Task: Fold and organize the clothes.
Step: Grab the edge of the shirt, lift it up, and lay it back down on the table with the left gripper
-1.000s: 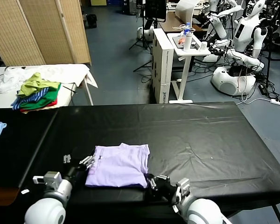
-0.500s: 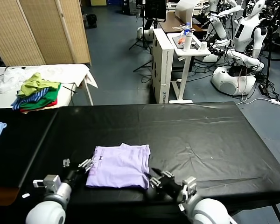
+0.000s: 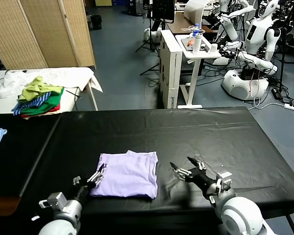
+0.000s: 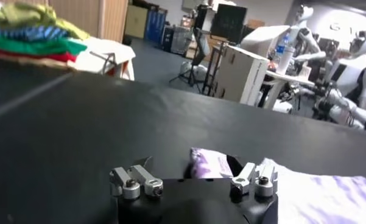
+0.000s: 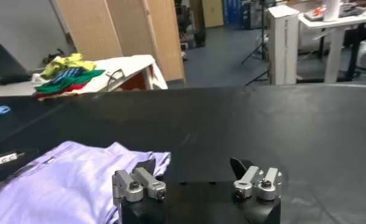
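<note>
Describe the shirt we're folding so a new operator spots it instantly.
Start at the black table in front of the robot. Near its front edge, between the two arms, lies a folded T-shirt. It is pale lavender, unlike the green, yellow and striped pile on the white side table.

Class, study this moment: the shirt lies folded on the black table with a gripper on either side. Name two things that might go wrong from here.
1. The open left gripper sits at the lavender T-shirt's corner; moving off, it might snag the thin fabric and undo the fold.
2. The open right gripper hangs low over the black table beside the shirt; a sideways sweep may drag its edge.
</note>
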Available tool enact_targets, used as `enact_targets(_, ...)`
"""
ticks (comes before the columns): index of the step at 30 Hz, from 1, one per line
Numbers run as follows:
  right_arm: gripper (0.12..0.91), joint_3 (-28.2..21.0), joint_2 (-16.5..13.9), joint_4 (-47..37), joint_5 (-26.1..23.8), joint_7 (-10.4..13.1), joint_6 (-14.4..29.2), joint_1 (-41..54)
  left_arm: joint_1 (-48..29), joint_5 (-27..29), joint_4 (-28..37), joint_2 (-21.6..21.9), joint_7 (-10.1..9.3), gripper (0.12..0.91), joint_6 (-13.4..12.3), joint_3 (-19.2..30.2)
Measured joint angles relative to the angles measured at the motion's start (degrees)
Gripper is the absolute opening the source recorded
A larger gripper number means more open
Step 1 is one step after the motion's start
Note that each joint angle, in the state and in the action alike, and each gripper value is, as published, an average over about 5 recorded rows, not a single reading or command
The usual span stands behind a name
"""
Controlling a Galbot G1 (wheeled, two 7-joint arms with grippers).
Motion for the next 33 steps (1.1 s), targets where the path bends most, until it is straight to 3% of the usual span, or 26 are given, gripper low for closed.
enact_targets(4,0.907,0.43,0.17,-0.09,-0.20,0.00,0.11,-0.04,-0.26,-3.28,0.84,-0.75,0.12,0.893,0.24,-0.55)
enact_targets(14,0.907,0.59,0.62,-0.36,-0.61,0.01,0.16,0.02,-0.53,-7.65,2.35,-1.57,0.63,0.692,0.46,-1.19)
enact_targets(17,0.907,0.58,0.72,-0.45,-0.77,0.02,0.18,0.14,-0.48,-8.16,2.33,-1.65,0.69,0.573,0.47,-1.19)
enact_targets(22,0.907,0.50,1.05,-0.64,-1.55,0.02,0.37,0.00,-0.47,-10.31,2.08,-1.74,0.61,0.260,1.02,-1.27)
enact_targets(24,0.907,0.50,1.12,-0.73,-1.84,0.01,0.47,-0.11,-0.46,-11.44,2.00,-1.83,0.43,0.178,1.44,-1.30)
enact_targets(29,0.907,0.59,1.11,-0.80,-2.03,0.00,0.53,-0.21,-0.59,-12.22,1.93,-2.12,0.17,0.151,1.86,-1.19)
enact_targets(33,0.907,0.73,1.08,-0.84,-2.12,0.00,0.62,-0.09,-0.68,-9.63,1.38,-1.77,0.17,0.152,1.46,-1.13)
